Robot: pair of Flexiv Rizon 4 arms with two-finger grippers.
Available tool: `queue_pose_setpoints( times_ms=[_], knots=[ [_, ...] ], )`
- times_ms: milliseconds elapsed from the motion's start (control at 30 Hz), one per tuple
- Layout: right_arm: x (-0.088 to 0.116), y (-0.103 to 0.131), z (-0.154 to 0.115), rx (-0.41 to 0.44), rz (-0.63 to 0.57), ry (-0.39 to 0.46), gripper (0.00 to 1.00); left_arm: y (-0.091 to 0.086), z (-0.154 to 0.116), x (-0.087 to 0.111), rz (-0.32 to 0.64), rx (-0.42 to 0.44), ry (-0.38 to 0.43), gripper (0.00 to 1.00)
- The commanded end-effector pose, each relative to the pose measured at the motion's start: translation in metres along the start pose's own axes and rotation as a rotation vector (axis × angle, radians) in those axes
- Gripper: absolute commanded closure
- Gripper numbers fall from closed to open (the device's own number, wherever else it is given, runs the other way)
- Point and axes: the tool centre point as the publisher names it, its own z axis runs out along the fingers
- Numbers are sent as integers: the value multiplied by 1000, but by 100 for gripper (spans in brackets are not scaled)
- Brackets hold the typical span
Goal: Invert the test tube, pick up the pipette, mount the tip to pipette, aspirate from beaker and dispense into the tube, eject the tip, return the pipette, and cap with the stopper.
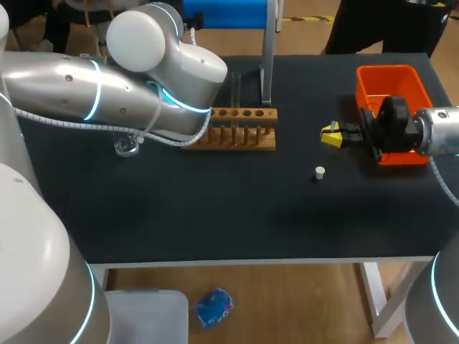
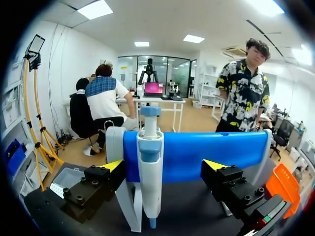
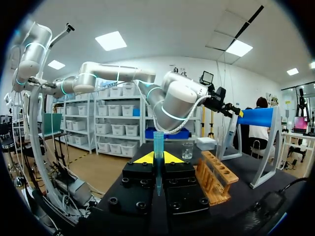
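**Two grippers: one wide at pipette, one clamped on tip**

Left gripper (image 2: 164, 166) spread wide. Yellow fingers (image 2: 114, 165) either side of pipette (image 2: 150, 162), not touching it. Pipette hanging upright on blue stand (image 2: 206, 152), stand just behind rack (image 1: 233, 130). Left arm (image 1: 64, 89) in from left, over rack's left end, hiding own gripper in head view.

Right gripper (image 1: 331, 135) well right of rack, about level with it, pointing toward it. Closed narrow on blue tip (image 3: 158, 147), pinched from two sides between both fingers.

Tube (image 1: 236, 100) standing upright in rack; which end is up, cannot tell. Beaker (image 1: 127, 146) left of rack, partly under left arm. Stopper (image 1: 320, 172) on table (image 1: 215, 215), right of and in front of rack, apart from right gripper. Orange bin (image 1: 391, 86) far right of rack, behind right gripper.
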Motion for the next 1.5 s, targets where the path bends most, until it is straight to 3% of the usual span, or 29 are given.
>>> queue_pose_setpoints(
  times_ms=[33,600,633,667,700,733,767,833,967,1200,1300,1367,1500],
  knots=[
    [0,0,0,0,-1,0,100,-1,4,0,5,1,-5,0],
    [0,0,0,0,-1,0,100,0,6,0,19,-4,-9,2],
    [0,0,0,0,-1,0,100,0,6,0,19,-4,-9,58],
    [0,0,0,0,-1,0,100,0,6,1,19,-4,-8,79],
    [0,0,0,0,-1,0,100,1,5,1,19,-5,-9,83],
    [0,0,0,0,-1,0,100,1,5,1,20,-6,-9,64],
    [0,0,0,0,-1,0,100,1,5,1,20,-6,-10,52],
    [0,0,0,0,-1,0,100,1,5,1,21,-7,-11,69],
    [0,0,0,0,-1,0,100,2,5,1,19,-11,-14,62],
    [0,0,0,0,-1,0,100,6,7,0,22,-19,-21,65],
    [0,0,0,0,-1,0,100,6,7,0,20,-23,-25,77],
    [0,0,0,0,-1,0,100,6,7,0,18,-24,-26,100],
    [0,0,0,0,-1,0,100,7,7,-1,15,-24,-30,100]
  ],
)
